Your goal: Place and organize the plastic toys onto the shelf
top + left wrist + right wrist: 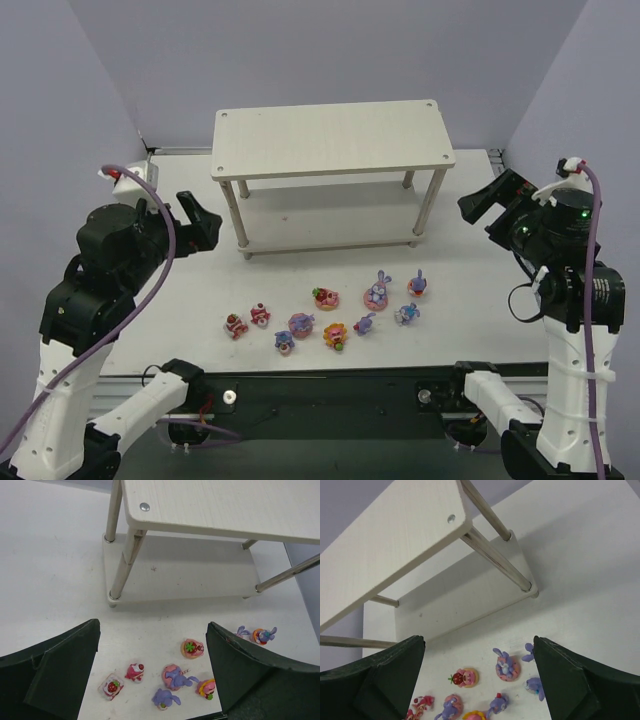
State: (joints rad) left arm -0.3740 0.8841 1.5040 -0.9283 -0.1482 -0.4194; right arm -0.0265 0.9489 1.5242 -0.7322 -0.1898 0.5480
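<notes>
The pale wooden shelf (330, 138) stands at the back middle of the table, both boards bare; it also shows in the left wrist view (220, 505) and the right wrist view (395, 535). The plastic toys lie in a loose cluster in front of it: cake pieces (235, 325) at the left, a strawberry piece (326, 297), a bunny on a pink base (377, 293) and more bunnies (406, 314) to the right. My left gripper (205, 225) (152, 630) hovers open and empty left of the shelf. My right gripper (480, 205) (479, 642) hovers open and empty to its right.
The table's front edge runs just below the toys, above a black rail (330, 385) between the arm bases. Grey walls enclose the left, back and right. The shelf's thin legs (232, 215) stand near the left gripper.
</notes>
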